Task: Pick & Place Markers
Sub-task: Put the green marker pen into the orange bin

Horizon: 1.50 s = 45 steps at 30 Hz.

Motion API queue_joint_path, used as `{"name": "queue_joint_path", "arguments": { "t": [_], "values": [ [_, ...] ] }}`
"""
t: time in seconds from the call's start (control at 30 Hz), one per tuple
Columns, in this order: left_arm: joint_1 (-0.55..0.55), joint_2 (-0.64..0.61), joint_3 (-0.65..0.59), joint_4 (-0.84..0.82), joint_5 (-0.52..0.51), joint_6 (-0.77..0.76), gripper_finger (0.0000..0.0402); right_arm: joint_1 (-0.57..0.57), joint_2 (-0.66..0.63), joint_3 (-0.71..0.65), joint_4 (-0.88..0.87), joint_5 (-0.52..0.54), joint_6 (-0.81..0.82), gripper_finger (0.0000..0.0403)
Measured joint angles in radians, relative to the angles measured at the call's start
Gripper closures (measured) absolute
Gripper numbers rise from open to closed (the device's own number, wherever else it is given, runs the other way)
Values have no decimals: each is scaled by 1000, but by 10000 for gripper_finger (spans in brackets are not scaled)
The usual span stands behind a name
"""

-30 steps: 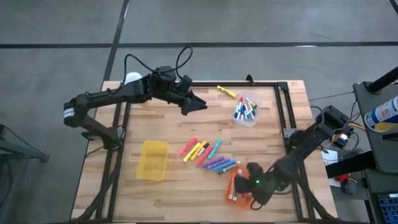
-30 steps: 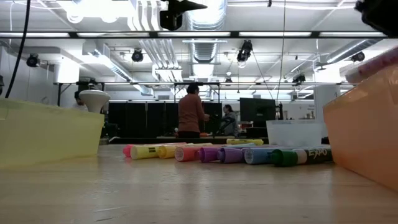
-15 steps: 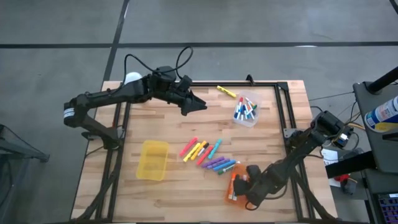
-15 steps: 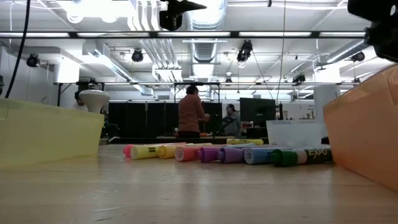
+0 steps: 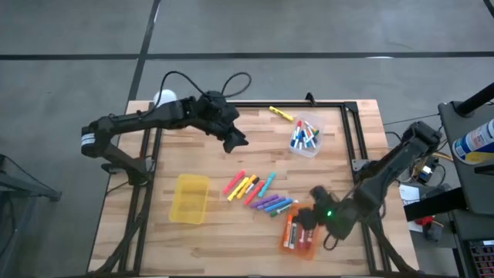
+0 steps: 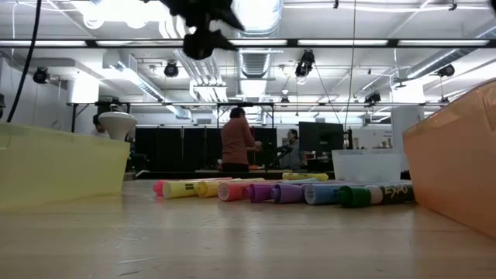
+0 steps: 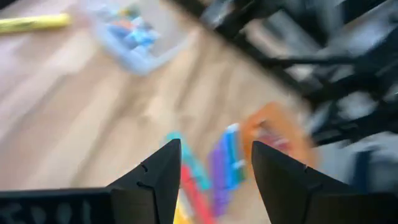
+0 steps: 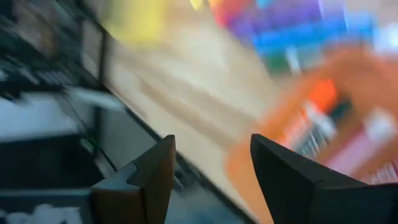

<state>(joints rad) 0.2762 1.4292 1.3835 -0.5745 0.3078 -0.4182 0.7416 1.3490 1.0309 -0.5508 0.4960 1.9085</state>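
The right gripper (image 5: pixel 306 218) hangs just over the translucent orange plastic bin (image 5: pixel 297 245), fingers spread and holding nothing; several capped markers (image 5: pixel 292 230) lie inside that bin. The left gripper (image 5: pixel 238 140), also spread and empty, hovers well beyond it. A loose row of coloured capped markers (image 5: pixel 258 193) lies beside the bin.

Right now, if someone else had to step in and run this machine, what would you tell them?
Left gripper: open, empty, above the table's far middle.
Right gripper: open, empty, over the orange bin.
Done: several markers lie in the orange bin, more in the clear bin.
Left: a row of loose markers mid-table and one yellow marker near the far edge. The yellow bin looks empty.
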Motion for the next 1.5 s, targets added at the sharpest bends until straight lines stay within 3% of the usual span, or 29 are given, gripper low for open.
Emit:
{"name": "queue_joint_path", "arguments": {
  "t": [0.1,0.3,0.6,0.73,0.9,1.0,1.27,1.5],
  "values": [
    [-12,13,-14,-80,-100,33,213,-7,-60,-2,0,184,-54,209],
    [-18,19,-121,-104,-133,28,213,-16,-161,-2,8,421,-203,216],
    [-22,22,-351,243,-108,-127,213,-22,-239,36,10,604,-417,216],
    [-32,45,-419,429,-63,-268,213,-41,-259,50,11,608,-475,216],
    [-47,101,-448,767,126,-492,213,-51,-263,53,9,607,-505,216],
    [-66,131,-436,881,151,-527,213,-56,-262,53,9,607,-513,216],
    [-125,151,-362,809,206,-354,213,-55,-263,53,9,569,-533,216],
    [-84,106,-336,537,223,-323,213,-161,-250,53,8,261,-805,216]
  ]
}}
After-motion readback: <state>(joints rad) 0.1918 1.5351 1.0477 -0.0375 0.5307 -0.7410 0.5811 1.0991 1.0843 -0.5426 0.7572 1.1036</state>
